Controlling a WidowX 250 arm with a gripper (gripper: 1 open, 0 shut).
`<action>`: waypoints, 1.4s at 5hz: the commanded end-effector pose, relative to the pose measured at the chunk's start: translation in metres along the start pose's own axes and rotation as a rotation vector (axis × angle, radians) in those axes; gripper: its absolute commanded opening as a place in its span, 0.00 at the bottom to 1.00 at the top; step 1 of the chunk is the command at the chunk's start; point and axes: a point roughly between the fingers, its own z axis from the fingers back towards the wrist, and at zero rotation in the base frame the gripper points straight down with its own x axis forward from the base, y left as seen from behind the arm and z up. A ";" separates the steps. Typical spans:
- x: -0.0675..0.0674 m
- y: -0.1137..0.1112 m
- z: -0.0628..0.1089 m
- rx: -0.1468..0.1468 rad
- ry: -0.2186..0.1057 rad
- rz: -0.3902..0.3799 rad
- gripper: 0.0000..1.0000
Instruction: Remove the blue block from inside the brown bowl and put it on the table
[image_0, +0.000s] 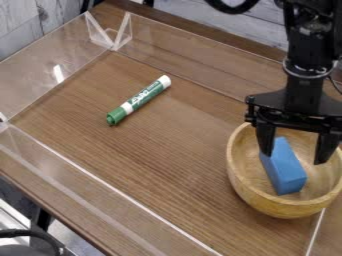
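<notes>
The blue block (285, 167) lies inside the brown bowl (254, 193) at the right front of the table (174, 140). My gripper (297, 146) hangs over the bowl with its jaws open, one dark finger (263, 137) on each side of the block's far end. The fingertips reach down inside the bowl's rim. Nothing is held between them, and I cannot tell whether either finger touches the block.
A green-and-white marker (139, 99) lies on the tabletop to the left of the bowl. Low clear acrylic walls (54, 70) border the table, with a folded clear piece (110, 33) at the back corner. The bowl sits close to the right front wall.
</notes>
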 end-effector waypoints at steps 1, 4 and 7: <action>0.005 -0.008 0.004 -0.035 -0.041 0.000 1.00; 0.009 -0.011 -0.002 -0.055 -0.074 0.012 1.00; 0.009 -0.013 0.002 -0.064 -0.110 0.012 1.00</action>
